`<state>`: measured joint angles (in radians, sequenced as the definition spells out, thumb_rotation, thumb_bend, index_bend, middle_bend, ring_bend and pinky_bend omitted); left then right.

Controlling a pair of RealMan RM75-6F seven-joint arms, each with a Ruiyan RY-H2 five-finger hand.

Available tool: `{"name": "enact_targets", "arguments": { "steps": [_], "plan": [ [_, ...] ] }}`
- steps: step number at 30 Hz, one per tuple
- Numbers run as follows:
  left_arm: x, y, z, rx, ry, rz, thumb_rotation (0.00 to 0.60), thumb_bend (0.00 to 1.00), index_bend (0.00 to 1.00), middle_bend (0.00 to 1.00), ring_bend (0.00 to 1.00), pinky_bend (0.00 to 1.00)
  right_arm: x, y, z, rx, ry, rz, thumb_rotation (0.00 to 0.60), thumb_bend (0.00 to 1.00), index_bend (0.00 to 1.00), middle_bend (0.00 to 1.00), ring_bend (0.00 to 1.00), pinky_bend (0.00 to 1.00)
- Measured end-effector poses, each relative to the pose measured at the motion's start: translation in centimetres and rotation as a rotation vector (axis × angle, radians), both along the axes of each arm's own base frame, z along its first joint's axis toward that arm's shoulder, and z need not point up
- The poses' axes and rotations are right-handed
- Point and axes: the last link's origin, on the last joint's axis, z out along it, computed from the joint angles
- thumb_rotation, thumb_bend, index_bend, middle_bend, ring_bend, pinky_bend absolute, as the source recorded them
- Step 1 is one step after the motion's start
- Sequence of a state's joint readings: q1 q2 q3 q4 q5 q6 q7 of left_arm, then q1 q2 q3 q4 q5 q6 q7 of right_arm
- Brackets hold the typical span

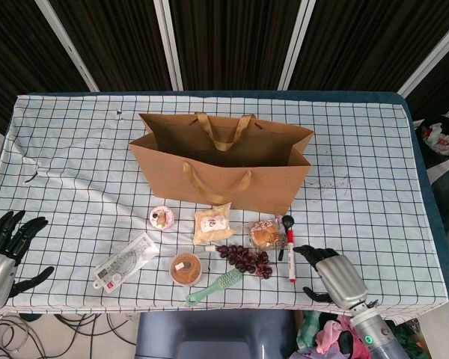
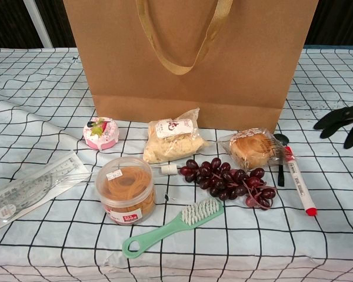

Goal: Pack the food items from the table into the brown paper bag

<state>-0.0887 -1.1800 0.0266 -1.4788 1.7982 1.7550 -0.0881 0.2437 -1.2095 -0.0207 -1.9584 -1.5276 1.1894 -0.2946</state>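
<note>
Dark vertical panels back the scene; below them I see a table (image 1: 359, 149) covered with a white cloth ruled in a black grid. Centred on the cloth stands the brown paper bag (image 1: 221, 173), upright, mouth open, both handles drooping.

Items lie in front of the bag, on the near side:
- a small pink round cake (image 2: 101, 133), at the left of the row;
- a clear packet of beige snack (image 2: 172, 140), just right of the cake;
- a wrapped bun (image 2: 252, 148), further right, its wrapper touching a black spoon (image 2: 280, 158);
- a red-capped marker (image 2: 297, 178), beside the spoon;
- a bunch of dark red grapes (image 2: 229, 181), in front of the packet and the bun;
- a clear tub of rubber bands (image 2: 126, 190), left of the grapes;
- a green brush (image 2: 173, 227), nearest the table edge;
- a bagged ruler set (image 2: 29, 189), well left of the tub.

My left hand (image 1: 6, 243) hovers at the far left edge of the head view, above the near left part of the cloth; fingers spread, palm empty. My right hand (image 1: 325, 265) hovers above the near right part of the cloth, just right of the marker; fingers apart and slightly bent, holding nothing; in the chest view only its dark fingertips (image 2: 341, 120) enter from the right.
</note>
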Motion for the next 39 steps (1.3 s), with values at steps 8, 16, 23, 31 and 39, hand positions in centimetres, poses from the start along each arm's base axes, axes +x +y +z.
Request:
{"name": "enact_targets", "arguments": {
  "steps": [8, 16, 23, 31, 39],
  "plan": [
    [-0.7, 0.7, 0.5, 0.047, -0.04, 0.009, 0.6, 0.1, 0.15, 0.18, 0.01, 0.05, 1.8, -0.8, -4.0, 0.06, -0.013, -0.076, 0.6, 0.18, 0.2, 0.21, 0.29, 0.3],
    [-0.9, 0.9, 0.3, 0.051, -0.044, 0.019, 0.6, 0.1, 0.15, 0.18, 0.01, 0.05, 3.1, -1.4, -6.9, 0.112, -0.032, -0.057, 0.6, 0.18, 0.2, 0.21, 0.29, 0.3],
    [-1.0, 1.1, 0.3, 0.058, -0.045, 0.035, 0.6, 0.1, 0.15, 0.18, 0.01, 0.05, 3.6, -2.4, -8.3, 0.092, -0.021, -0.026, 0.6, 0.18, 0.2, 0.21, 0.29, 0.3],
    [-1.2, 1.3, 0.3, 0.065, -0.045, 0.056, 0.6, 0.1, 0.15, 0.17, 0.01, 0.05, 4.2, -3.3, -9.6, 0.096, -0.018, -0.032, 0.6, 0.18, 0.2, 0.21, 0.26, 0.28],
    [-1.3, 1.5, 0.3, 0.068, -0.042, 0.073, 0.6, 0.1, 0.16, 0.17, 0.01, 0.05, 5.5, -4.2, -10.4, 0.107, -0.031, -0.032, 0.6, 0.18, 0.2, 0.21, 0.25, 0.26]
  ]
}}
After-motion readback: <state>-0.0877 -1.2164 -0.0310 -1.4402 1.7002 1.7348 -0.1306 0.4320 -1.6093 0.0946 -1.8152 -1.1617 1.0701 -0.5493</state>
